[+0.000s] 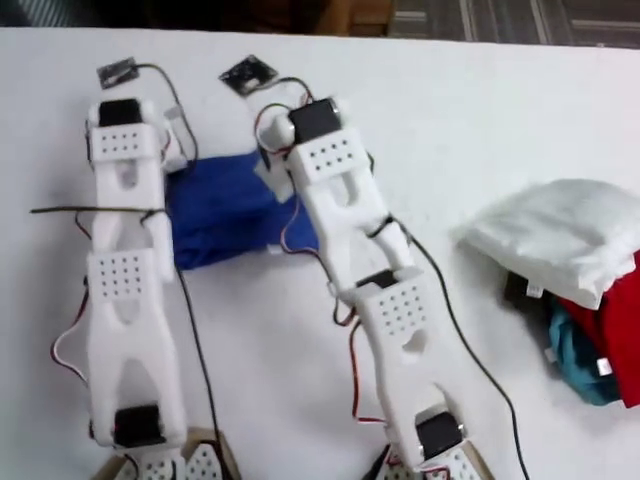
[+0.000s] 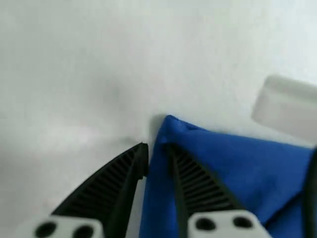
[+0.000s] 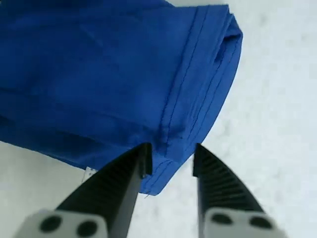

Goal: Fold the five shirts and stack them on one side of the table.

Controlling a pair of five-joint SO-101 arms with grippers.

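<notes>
A blue shirt (image 1: pixel 228 205) lies bunched on the white table between my two arms. In the left wrist view my left gripper (image 2: pixel 157 154) pinches one edge of the blue shirt (image 2: pixel 233 168), with the cloth filling the narrow gap between its black fingers. My right gripper (image 3: pixel 171 159) stands open over the opposite corner, its fingers on either side of the stitched hem of the blue shirt (image 3: pixel 99 74). At the table's right side lies a pile with a white shirt (image 1: pixel 560 235) on top, a red shirt (image 1: pixel 622 335) and a teal shirt (image 1: pixel 580 362) under it.
Both white arms (image 1: pixel 125 290) (image 1: pixel 390 300) stretch from the near edge toward the shirt, trailing cables. Two small dark boards (image 1: pixel 117 72) (image 1: pixel 247 75) lie at the far side. Bare table (image 1: pixel 450 120) spreads between the arms and the pile.
</notes>
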